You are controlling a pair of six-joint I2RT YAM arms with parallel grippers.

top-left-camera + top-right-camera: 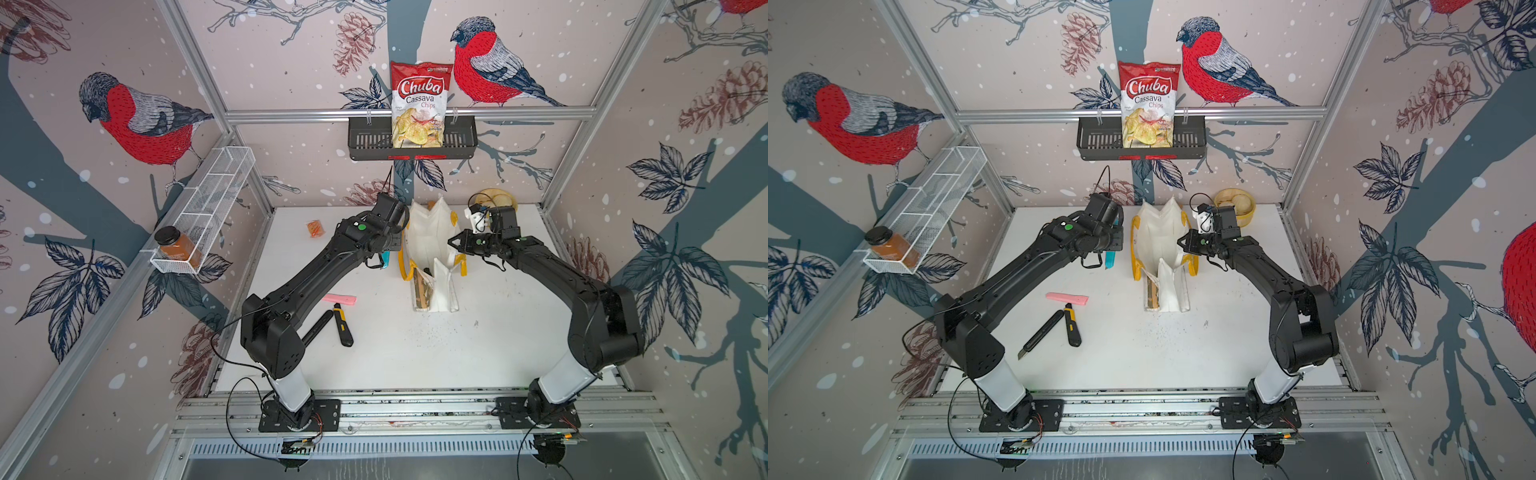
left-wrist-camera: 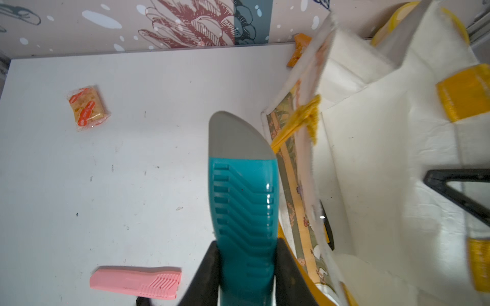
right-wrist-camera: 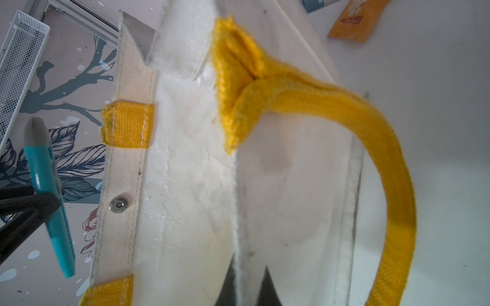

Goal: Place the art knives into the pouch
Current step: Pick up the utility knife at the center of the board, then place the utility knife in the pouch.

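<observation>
The art knife (image 2: 244,198) is teal with a grey end, and my left gripper (image 2: 245,254) is shut on its body. It hangs above the table just outside the left wall of the pouch (image 1: 428,232), also showing in a top view (image 1: 1109,259). The white pouch (image 1: 1154,232) with yellow handles stands open at the middle back. My right gripper (image 1: 453,243) is shut on the pouch's right rim, with the white fabric edge pinched between the jaws in the right wrist view (image 3: 244,275). That view also shows the knife (image 3: 50,190) beyond the far rim.
A pink knife (image 1: 340,298), a yellow-black knife (image 1: 343,326) and a black knife (image 1: 1042,332) lie front left. An orange snack packet (image 1: 316,228) lies back left. A bamboo bowl (image 1: 1235,205) stands back right. An orange sachet (image 2: 301,50) lies behind the pouch.
</observation>
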